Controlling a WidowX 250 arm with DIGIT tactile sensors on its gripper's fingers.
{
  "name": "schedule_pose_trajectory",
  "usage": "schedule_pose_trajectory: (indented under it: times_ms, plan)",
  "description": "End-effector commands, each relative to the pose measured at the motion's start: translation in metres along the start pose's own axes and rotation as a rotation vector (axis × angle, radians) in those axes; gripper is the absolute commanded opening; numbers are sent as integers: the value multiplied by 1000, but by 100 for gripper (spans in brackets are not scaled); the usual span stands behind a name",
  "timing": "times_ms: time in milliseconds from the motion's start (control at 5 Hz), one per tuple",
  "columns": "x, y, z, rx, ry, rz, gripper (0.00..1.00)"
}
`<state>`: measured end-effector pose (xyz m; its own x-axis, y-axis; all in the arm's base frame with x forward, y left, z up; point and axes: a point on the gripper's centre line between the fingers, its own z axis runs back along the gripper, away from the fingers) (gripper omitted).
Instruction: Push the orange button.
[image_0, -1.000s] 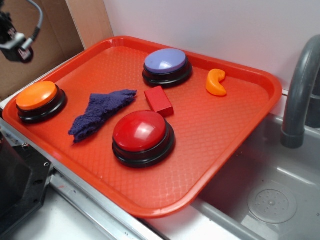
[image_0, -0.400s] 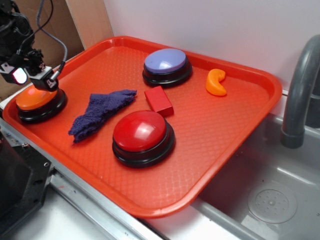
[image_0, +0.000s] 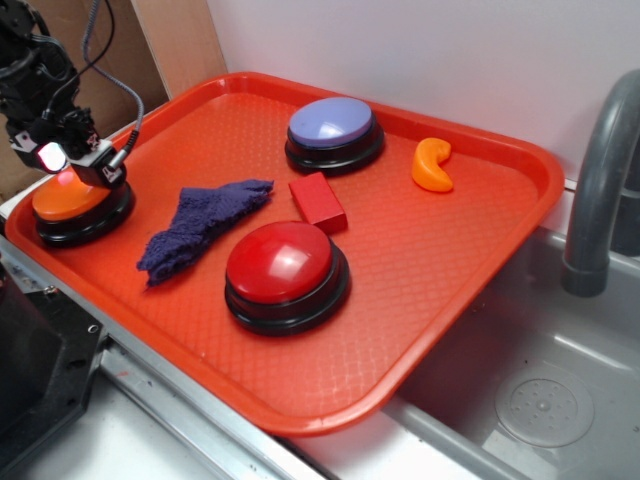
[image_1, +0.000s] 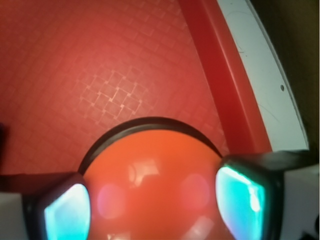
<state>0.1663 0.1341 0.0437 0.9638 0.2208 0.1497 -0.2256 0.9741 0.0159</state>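
Observation:
The orange button, an orange dome on a black base, sits at the left end of the red tray. My gripper hangs right over its far side, low enough that I cannot tell whether it touches the dome. In the wrist view the orange button fills the gap between my two fingers, which stand wide apart on either side of the dome. The gripper is open and holds nothing.
On the tray are also a larger red button, a purple button, a crumpled blue cloth, a red block and an orange crescent piece. A grey faucet and sink lie to the right.
The gripper came down from the upper left onto the orange button, then shifted slightly right over the dome. Nothing else moved.

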Motion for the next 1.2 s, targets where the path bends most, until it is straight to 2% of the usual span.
schedule_pose_trajectory:
  times_ms: [0, 400, 1000]
  plan:
    - [2, 4, 8, 0, 59, 33, 100]
    - [14, 4, 34, 28, 2, 36, 100]
    - [24, 1, 49, 39, -26, 19, 100]
